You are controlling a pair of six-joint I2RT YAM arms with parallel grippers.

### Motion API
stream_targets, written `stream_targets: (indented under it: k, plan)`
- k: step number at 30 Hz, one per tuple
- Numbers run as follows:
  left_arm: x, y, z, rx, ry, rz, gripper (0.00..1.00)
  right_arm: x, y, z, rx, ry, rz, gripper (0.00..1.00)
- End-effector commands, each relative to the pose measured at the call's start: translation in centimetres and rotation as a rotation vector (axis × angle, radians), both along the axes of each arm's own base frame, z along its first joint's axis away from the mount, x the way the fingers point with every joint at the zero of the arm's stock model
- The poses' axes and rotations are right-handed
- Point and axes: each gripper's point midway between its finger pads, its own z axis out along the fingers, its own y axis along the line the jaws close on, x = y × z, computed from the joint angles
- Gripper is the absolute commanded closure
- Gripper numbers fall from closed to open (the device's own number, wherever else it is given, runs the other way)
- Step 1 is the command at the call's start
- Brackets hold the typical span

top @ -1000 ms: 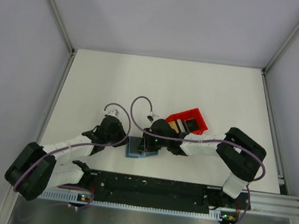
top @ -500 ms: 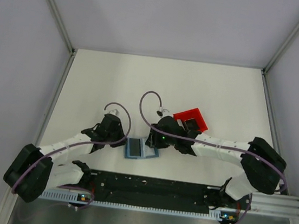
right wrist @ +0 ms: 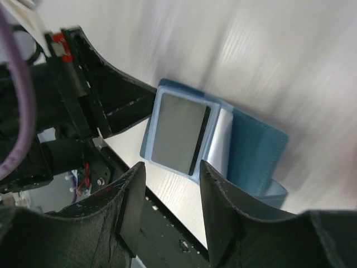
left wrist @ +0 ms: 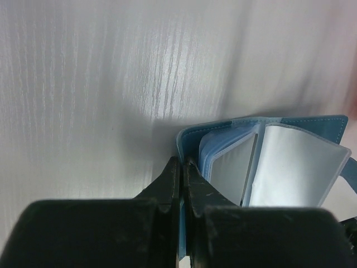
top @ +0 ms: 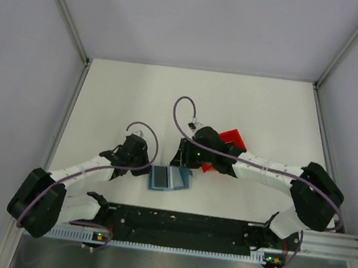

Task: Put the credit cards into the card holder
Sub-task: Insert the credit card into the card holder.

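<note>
The teal-blue card holder [top: 168, 178] lies open on the white table between the two grippers. My left gripper [top: 146, 169] is shut on the edge of its left cover, and the left wrist view shows the jaws [left wrist: 182, 165] pinching the teal cover [left wrist: 189, 139]. A grey card [right wrist: 178, 134] with a dark stripe sits in a clear pocket of the holder [right wrist: 256, 151]. My right gripper [right wrist: 170, 165] is open and empty, raised just above the holder's far side [top: 182, 163]. Other cards are hidden.
The red bin [top: 233, 139] stands just right of the holder, mostly covered by my right arm. The black base rail [top: 175, 222] runs along the table's near edge. The left gripper's black body [right wrist: 106, 106] shows in the right wrist view.
My right gripper has lifted off the card holder and drawn back toward the far side, open. The holder now lies uncovered with the grey card in its pocket. The left gripper keeps its hold.
</note>
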Motion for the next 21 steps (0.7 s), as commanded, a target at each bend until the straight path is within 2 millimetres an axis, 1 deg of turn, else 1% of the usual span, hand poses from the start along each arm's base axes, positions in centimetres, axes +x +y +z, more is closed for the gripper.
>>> stream_targets:
  k: [1, 4, 7, 8, 10, 15, 17, 21]
  plan:
    - [0.5, -0.2, 0.4, 0.003, -0.016, -0.008, 1.00, -2.0, 5.0, 0.1, 0.118, 0.094, 0.103, 0.56]
    - [0.6, -0.4, 0.6, -0.008, -0.022, -0.011, 1.00, -2.2, 6.2, -1.5, 0.123, 0.145, 0.111, 0.56]
    - [0.7, -0.5, 0.8, -0.009, -0.025, -0.018, 1.00, -2.0, 6.3, -3.3, 0.090, 0.150, 0.088, 0.56]
    - [0.8, -0.5, 0.9, -0.008, -0.029, -0.018, 1.00, -1.9, 6.3, -4.2, 0.074, 0.162, 0.080, 0.56]
    - [0.8, -0.6, 0.9, -0.009, -0.029, -0.022, 1.00, -1.6, 6.3, -4.9, 0.063, 0.161, 0.073, 0.55]
    - [0.8, -0.7, 0.8, -0.014, -0.030, -0.030, 1.00, -0.6, 7.1, -5.4, 0.064, 0.138, 0.051, 0.54]
    - [0.8, -0.8, 0.7, -0.014, -0.028, -0.031, 1.00, -0.3, 7.3, -6.2, 0.040, 0.143, 0.053, 0.54]
    - [0.9, -0.7, 0.6, -0.011, -0.030, -0.033, 1.00, -0.6, 8.4, -6.2, 0.086, 0.166, 0.076, 0.54]
